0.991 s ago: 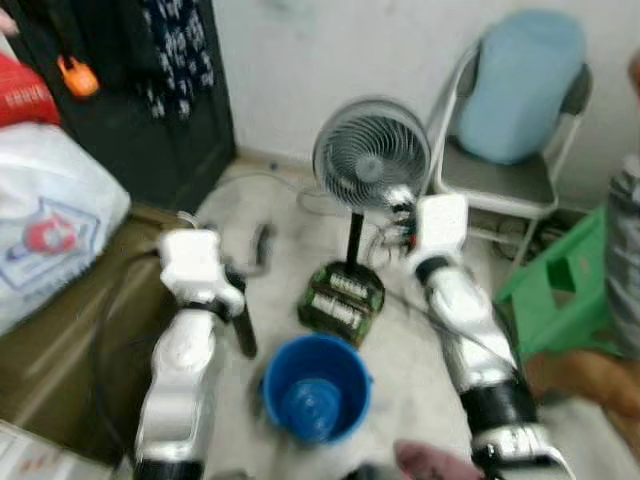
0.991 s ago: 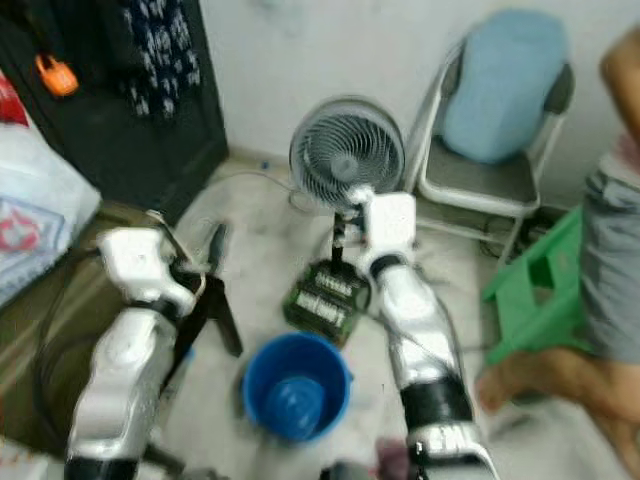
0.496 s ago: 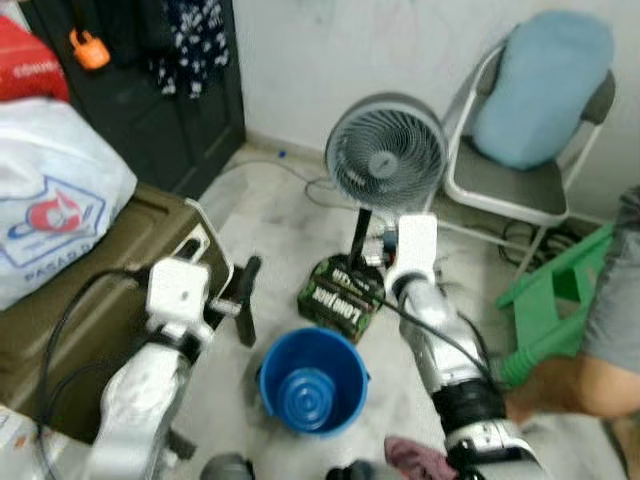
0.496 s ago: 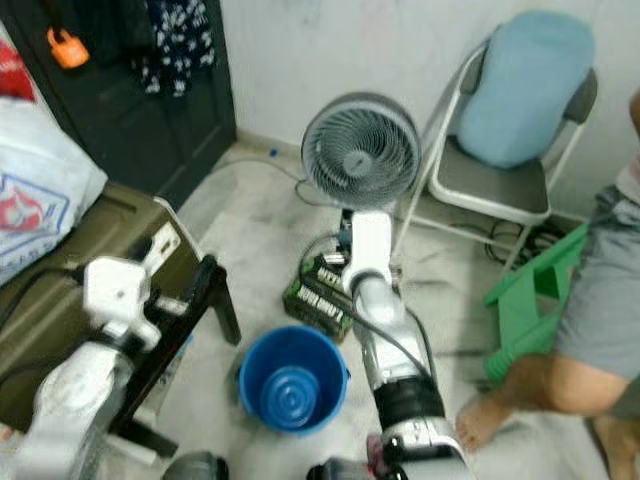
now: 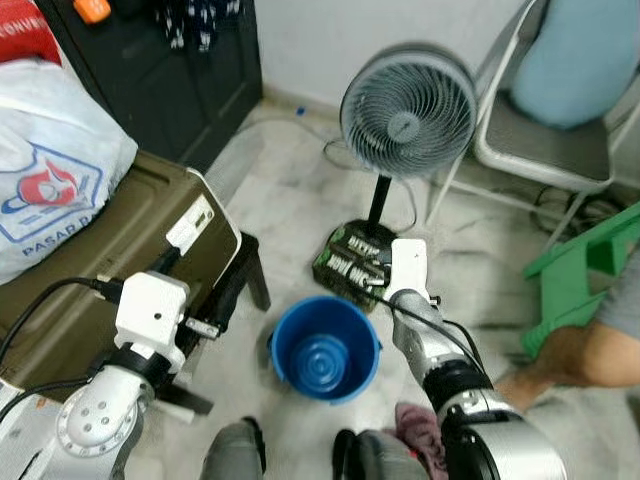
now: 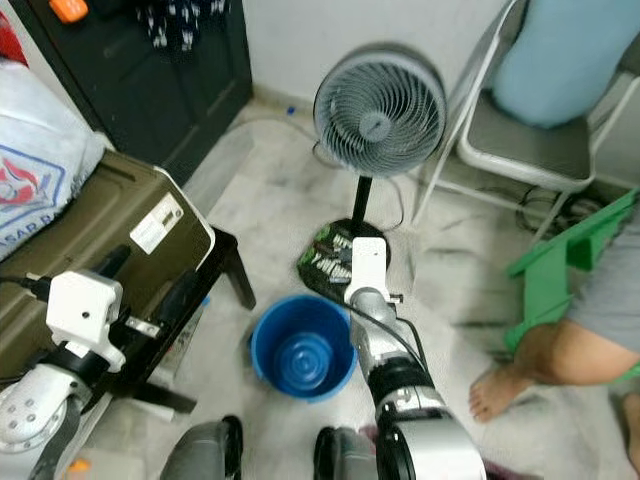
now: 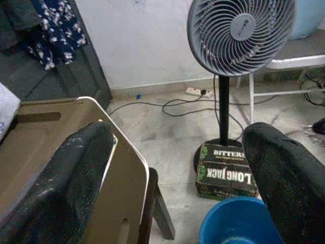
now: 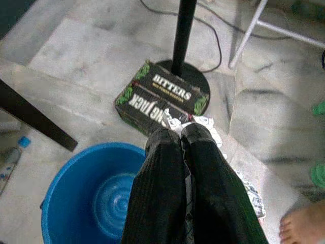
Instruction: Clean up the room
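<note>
The right arm reaches forward and down from the robot's shoulder, its silver forearm running over the right edge of the blue bucket (image 5: 325, 349), with the white wrist block ending just short of the fan's base. The left arm is bent low at the robot's left side, its wrist block beside the olive case (image 5: 110, 262) that sits on a dark bench (image 6: 225, 262).

The blue bucket stands on the pale marble floor (image 5: 290, 190) between the two arms. Its inside looks bare, with only the ridged blue bottom showing. Just beyond it lies a dark green carton (image 8: 161, 97) printed "BITTERS" and "LONG JACK", resting against the round base of the standing fan (image 5: 407, 113).

The right end effector (image 8: 182, 136) has its two black fingers pressed together on a crumpled printed paper wrapper (image 8: 238, 179), white with dark markings, which hangs beside the fingers just above the bucket's far rim and near the carton. The left end effector (image 7: 177, 168) is spread wide, its fingers (image 7: 66, 178) well apart and gripping nothing, pointing toward the fan and the carton.

At the robot's right a person's bare foot (image 6: 497, 388) rests on the floor beside a green stool (image 5: 580, 262). A white plastic bag (image 5: 50, 180) lies on the olive case.
</note>
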